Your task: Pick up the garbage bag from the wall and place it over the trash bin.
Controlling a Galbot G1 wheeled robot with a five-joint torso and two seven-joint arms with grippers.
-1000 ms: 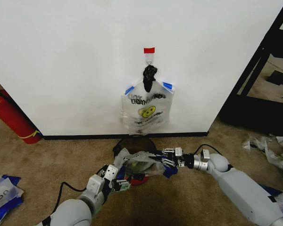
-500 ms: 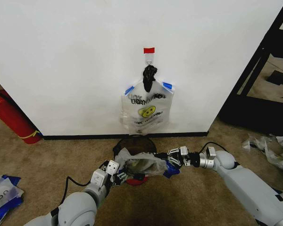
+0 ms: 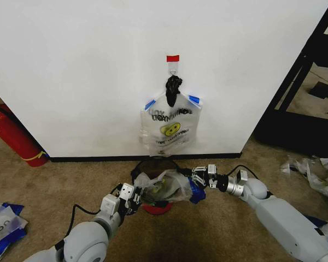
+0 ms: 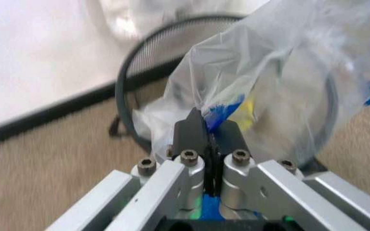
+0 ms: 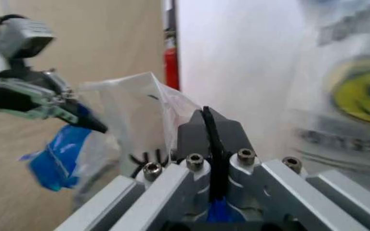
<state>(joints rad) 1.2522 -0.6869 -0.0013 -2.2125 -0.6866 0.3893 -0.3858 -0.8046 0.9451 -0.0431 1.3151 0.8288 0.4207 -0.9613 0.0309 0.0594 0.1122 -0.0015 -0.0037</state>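
Left gripper (image 3: 135,201) and right gripper (image 3: 195,176) each pinching garbage bag (image 3: 167,185) edges, bag stretched over trash bin (image 3: 154,164), beside wall (image 3: 71,71).

Garbage bag (image 3: 165,187) over trash bin (image 3: 153,164), before wall (image 3: 87,76).

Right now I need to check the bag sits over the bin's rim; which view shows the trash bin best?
The left wrist view: the trash bin shows its round mesh rim with the garbage bag spread across it. The head view shows the trash bin mostly covered by the bag. The right wrist view shows only a dark trace of it.
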